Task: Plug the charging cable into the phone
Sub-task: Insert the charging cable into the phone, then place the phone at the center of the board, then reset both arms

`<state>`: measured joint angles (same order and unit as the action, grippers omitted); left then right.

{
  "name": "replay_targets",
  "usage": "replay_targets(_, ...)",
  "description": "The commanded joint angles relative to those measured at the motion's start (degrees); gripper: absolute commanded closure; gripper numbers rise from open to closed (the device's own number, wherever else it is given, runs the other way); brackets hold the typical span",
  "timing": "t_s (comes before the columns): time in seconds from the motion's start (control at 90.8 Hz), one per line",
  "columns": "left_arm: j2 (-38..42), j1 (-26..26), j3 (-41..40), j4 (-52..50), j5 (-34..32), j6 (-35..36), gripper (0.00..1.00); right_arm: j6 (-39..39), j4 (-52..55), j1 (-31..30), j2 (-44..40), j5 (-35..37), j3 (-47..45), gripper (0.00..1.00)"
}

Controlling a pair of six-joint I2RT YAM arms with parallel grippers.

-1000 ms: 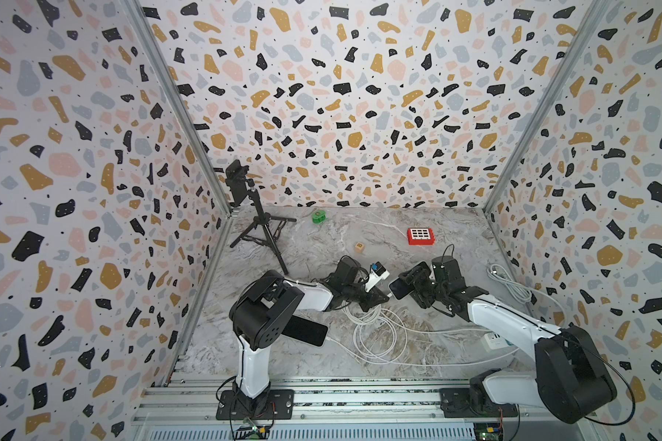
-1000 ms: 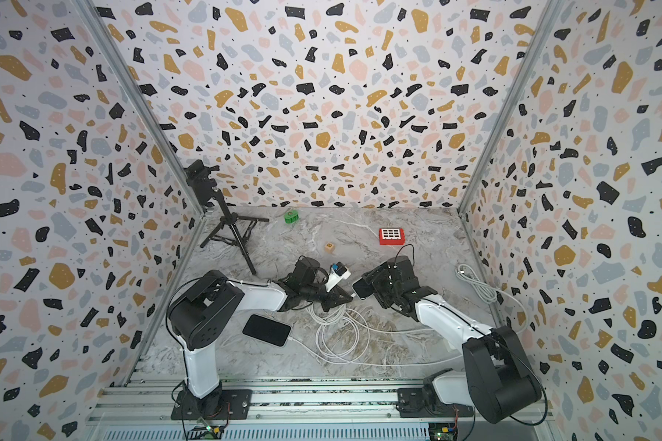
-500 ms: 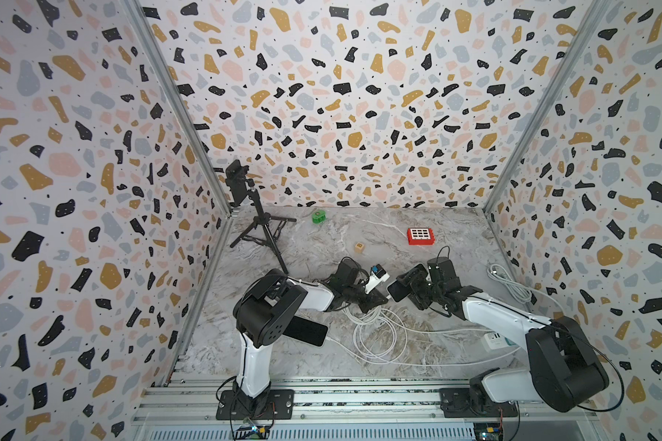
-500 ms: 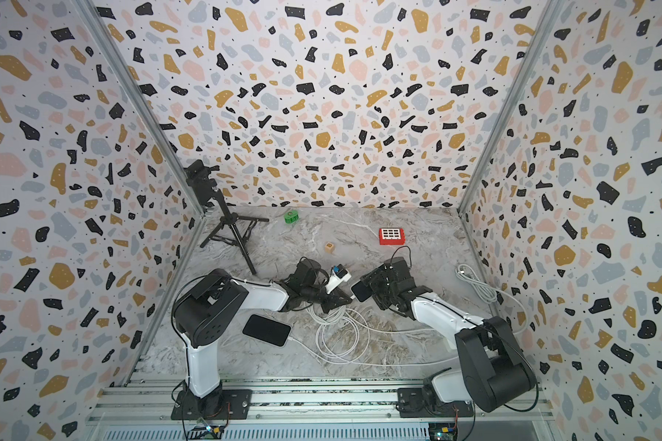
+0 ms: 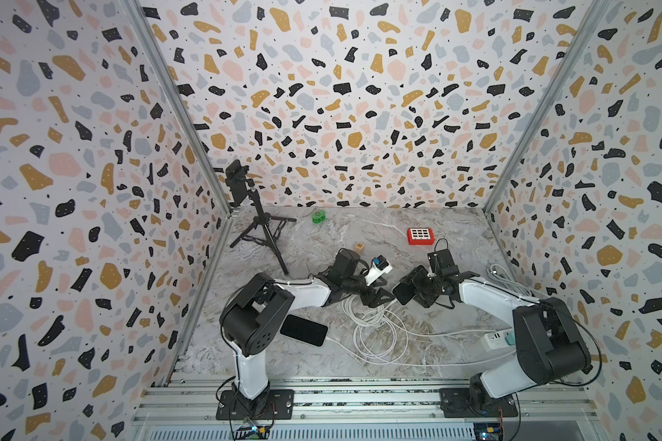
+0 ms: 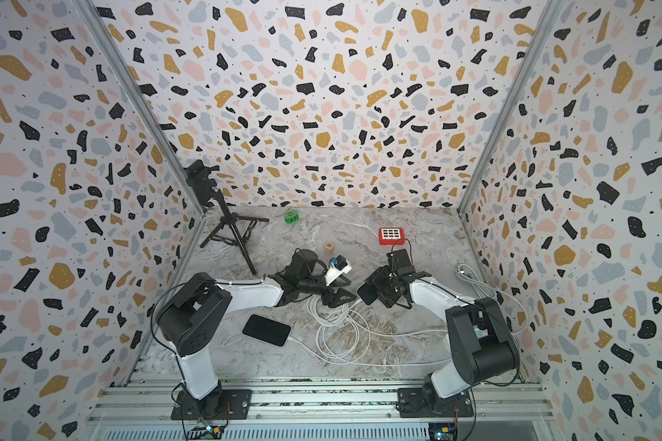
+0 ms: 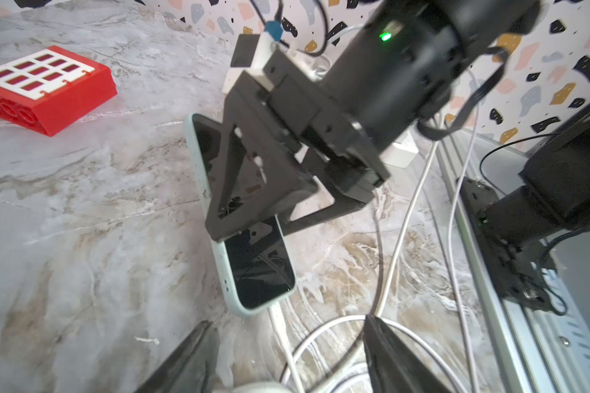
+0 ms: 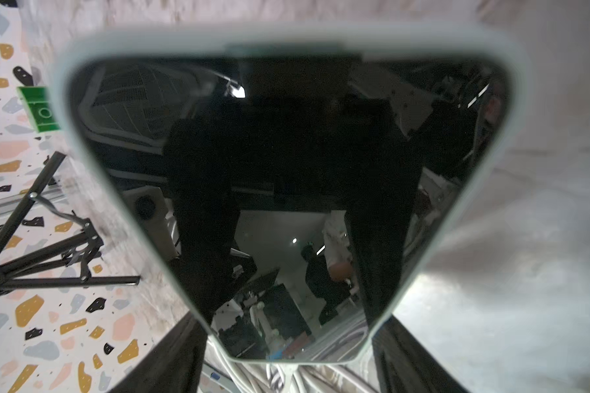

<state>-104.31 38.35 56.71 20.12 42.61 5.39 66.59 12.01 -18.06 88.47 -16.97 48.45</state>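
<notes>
top views: phone (image 5: pixel 407 291) held off tabletop (image 5: pixel 314 248), near red box (image 5: pixel 420 236), on its arm-base side | left wrist: right fingers (image 7: pixel 280 177) clamped phone; left fingers (image 7: pixel 191 364) spread, empty; charging cable (image 7: pixel 283 337) reached phone's bottom edge, seating unclear | step: insertion check; next: withdraw left arm without tugging | right wrist: dark screen, no readable text

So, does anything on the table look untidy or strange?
Yes: the white cables lie in tangled loops below the left hand, and a second phone by the left arm already seems plugged in, odd for this task.
</notes>
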Motion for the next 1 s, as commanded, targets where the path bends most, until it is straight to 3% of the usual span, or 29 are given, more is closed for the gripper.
replay_targets(0.0, 4.7, -3.1, -0.6, -4.3, 3.7, 1.0, 0.26, -5.9, 7.5, 0.7, 2.1, 4.8, 5.4, 0.53)
replay_targets(0.22, 12.2, -11.6, -1.5, -15.7, -0.3, 4.8, 0.22, -6.3, 8.7, 0.9, 9.2, 7.1, 8.7, 0.50)
replay_targets(0.33, 16.1, -17.8, -4.3, -17.2, -4.3, 6.7, 0.21, -5.9, 8.5, 0.9, 11.2, 8.2, 10.2, 0.42)
replay_targets(0.429, 19.7, -23.2, -7.0, -18.5, -9.0, 8.6, 0.19, -7.0, 9.3, 0.9, 10.9, 9.0, 11.9, 0.28)
replay_targets(0.462, 20.9, -25.2, -7.8, -18.9, -9.4, 8.5, 0.19, -8.3, 9.6, 1.0, 9.7, 9.9, 12.2, 0.08)
replay_targets(0.507, 22.5, -27.3, -9.5, -18.8, -11.0, 8.3, 0.19, -10.2, 10.3, 1.1, 7.4, 12.0, 12.8, 0.01)
replay_targets(0.606, 26.1, -30.9, -13.7, -18.1, -17.9, 8.7, 0.17, -19.2, 11.7, 1.2, 0.5, 18.6, 13.7, 0.00)
replay_targets(0.661, 27.1, -32.2, -14.5, -20.0, -22.0, 9.6, 0.01, -27.1, 11.5, 1.2, -3.6, 22.5, 13.3, 0.00)
replay_targets(0.782, 29.6, -34.7, -18.8, -17.4, -26.1, 8.6, 0.00, -49.6, 6.6, 1.3, -12.4, 29.7, 6.4, 0.00)
replay_targets(0.859, 30.7, -36.1, -24.0, -10.1, -27.6, 6.7, 0.00, -60.4, -1.3, 1.8, -17.3, 34.7, -3.4, 0.00)
replay_targets(0.903, 30.6, -36.3, -27.6, -3.0, -30.1, 5.7, 0.00, -66.4, -11.6, 2.5, -19.9, 34.4, -10.1, 0.00)
replay_targets(0.991, 31.3, -36.4, -31.7, 6.1, -32.9, 3.5, 0.00, -72.1, -26.7, 4.2, -22.6, 35.1, -20.3, 0.00)
